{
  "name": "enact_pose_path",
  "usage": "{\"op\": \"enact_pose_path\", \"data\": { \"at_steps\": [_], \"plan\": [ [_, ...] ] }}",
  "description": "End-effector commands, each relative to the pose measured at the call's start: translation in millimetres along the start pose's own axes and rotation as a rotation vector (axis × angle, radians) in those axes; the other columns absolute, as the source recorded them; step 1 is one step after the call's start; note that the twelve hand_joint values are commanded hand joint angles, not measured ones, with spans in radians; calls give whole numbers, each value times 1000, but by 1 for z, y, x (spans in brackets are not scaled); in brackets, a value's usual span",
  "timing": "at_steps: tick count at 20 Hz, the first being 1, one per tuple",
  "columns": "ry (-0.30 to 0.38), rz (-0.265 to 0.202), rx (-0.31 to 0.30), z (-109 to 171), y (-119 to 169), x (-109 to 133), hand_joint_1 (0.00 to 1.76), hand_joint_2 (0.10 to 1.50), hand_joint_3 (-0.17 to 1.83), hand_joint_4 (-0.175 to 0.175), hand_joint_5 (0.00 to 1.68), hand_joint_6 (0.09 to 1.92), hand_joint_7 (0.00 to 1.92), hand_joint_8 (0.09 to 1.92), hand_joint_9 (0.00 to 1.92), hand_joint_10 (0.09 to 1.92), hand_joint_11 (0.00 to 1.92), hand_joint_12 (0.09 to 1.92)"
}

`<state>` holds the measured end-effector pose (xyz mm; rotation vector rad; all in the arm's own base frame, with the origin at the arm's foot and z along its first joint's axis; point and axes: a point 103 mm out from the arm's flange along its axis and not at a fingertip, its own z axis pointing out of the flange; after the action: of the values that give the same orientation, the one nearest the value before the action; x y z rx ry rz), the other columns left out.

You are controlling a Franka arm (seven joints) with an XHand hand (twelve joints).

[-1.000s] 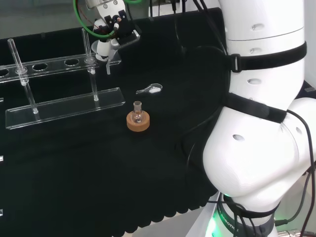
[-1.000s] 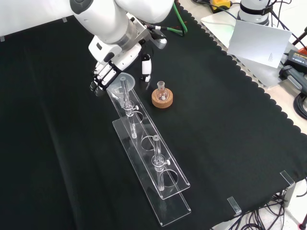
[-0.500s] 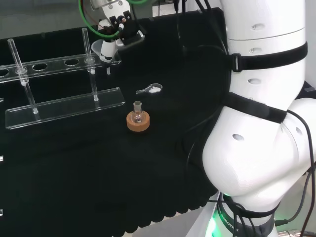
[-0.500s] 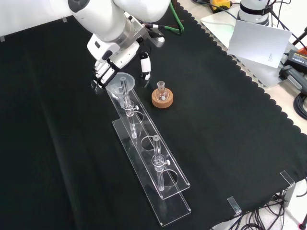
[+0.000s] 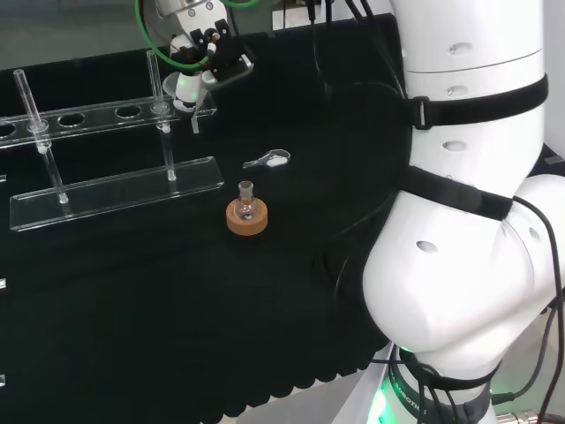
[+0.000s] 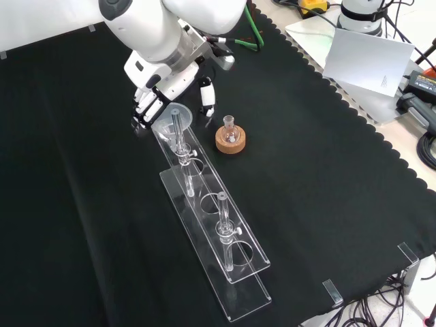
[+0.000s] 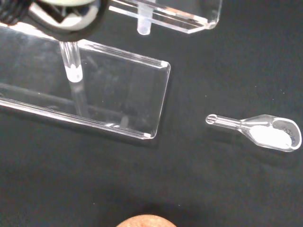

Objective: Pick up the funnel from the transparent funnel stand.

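Note:
The clear funnel [image 5: 179,88] sits at the near end of the transparent stand [image 5: 115,187] in the head view, its stem pointing down past the top shelf. The hand [image 5: 201,40] is over it, with fingers curled against the cone. In the front view the fingers [image 6: 145,109] lie at the left of the funnel [image 6: 165,121] and the thumb [image 6: 206,95] hangs at its right, the hand [image 6: 163,71] above. The wrist view shows the funnel's stem [image 7: 70,59] ending above the stand's base plate [image 7: 118,99].
A small flask on a cork ring [image 5: 247,216] [image 6: 230,136] stands near the stand's end. A clear scoop with white powder [image 5: 269,159] [image 7: 270,135] lies beside it. Two upright glass rods [image 6: 178,133] [image 6: 221,218] rise from the stand. The arm's white links [image 5: 468,221] stand at the right.
The hand shifted a little with its fingers at the funnel, then settled back slightly. The funnel's rim stands as high as a second ago.

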<state>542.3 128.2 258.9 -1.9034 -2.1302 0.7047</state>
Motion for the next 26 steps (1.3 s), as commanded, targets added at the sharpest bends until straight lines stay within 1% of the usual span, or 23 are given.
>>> {"op": "enact_pose_path", "data": {
  "at_steps": [1, 3, 4, 5, 7, 8, 9, 12, 14, 17, 20, 26],
  "plan": [
    [-14, 6, 0, 1, 1, 1, 875, 589, 547, -82, 217, 87, 35, 757, 484, 744, 413, 1361],
    [-26, 3, -12, 0, 1, 4, 877, 587, 559, -83, 241, 87, 63, 755, 541, 698, 425, 1349],
    [-30, 3, -20, 0, 0, 4, 879, 588, 565, -81, 282, 87, 105, 752, 582, 675, 435, 1341],
    [-30, 5, -32, 1, 0, 4, 880, 592, 569, -78, 338, 87, 170, 749, 622, 654, 447, 1332],
    [-20, -8, -67, 2, -2, -1, 882, 605, 572, -69, 452, 87, 278, 748, 696, 629, 472, 1314],
    [-5, -19, -92, 3, -2, -7, 883, 612, 571, -65, 507, 109, 329, 749, 728, 618, 487, 1303],
    [11, -26, -115, 5, -4, -14, 885, 624, 564, -58, 568, 213, 388, 747, 769, 598, 504, 1293],
    [15, -30, -175, 6, -7, -23, 894, 656, 558, -33, 698, 665, 553, 777, 880, 571, 557, 1259],
    [7, -26, -209, 2, -10, -24, 909, 671, 565, -29, 764, 803, 643, 814, 942, 580, 597, 1245],
    [3, -22, -217, -8, -15, -27, 940, 687, 578, -36, 809, 862, 711, 856, 1020, 588, 667, 1205],
    [-2, -14, -200, -22, -23, -31, 954, 693, 584, -42, 815, 870, 724, 869, 1051, 589, 694, 1187],
    [-36, 25, -185, -54, -49, -40, 958, 695, 589, -47, 807, 874, 727, 881, 1074, 587, 710, 1168]
  ]
}}
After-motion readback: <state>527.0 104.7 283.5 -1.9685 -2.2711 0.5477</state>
